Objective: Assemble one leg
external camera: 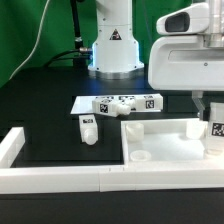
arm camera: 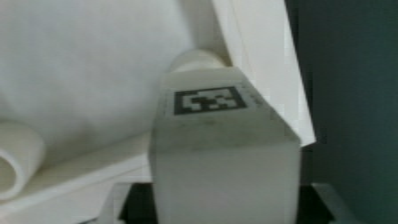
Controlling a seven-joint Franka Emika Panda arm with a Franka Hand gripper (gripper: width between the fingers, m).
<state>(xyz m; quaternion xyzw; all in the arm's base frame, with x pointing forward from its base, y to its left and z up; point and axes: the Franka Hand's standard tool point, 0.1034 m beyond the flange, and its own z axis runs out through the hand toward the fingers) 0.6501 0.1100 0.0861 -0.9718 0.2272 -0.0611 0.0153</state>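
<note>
My gripper (external camera: 212,118) is shut on a leg (external camera: 215,133), a stubby white post with a black-and-white tag. It holds the leg upright at the right edge of the large flat white panel (external camera: 165,147) in the exterior view. I cannot tell whether the leg touches the panel. In the wrist view the leg (arm camera: 222,150) fills the middle, tag facing the camera, between the dark fingers (arm camera: 139,200) of the gripper (arm camera: 228,208). The panel (arm camera: 89,90) and its raised rim (arm camera: 258,40) lie behind it. A round socket (arm camera: 15,160) shows on the panel.
A loose leg (external camera: 88,128) lies on the black table. More legs (external camera: 122,103) lie further back by the marker board (external camera: 82,103). White border rails (external camera: 60,180) run along the front and the exterior view's left. The robot base (external camera: 113,45) stands at the back.
</note>
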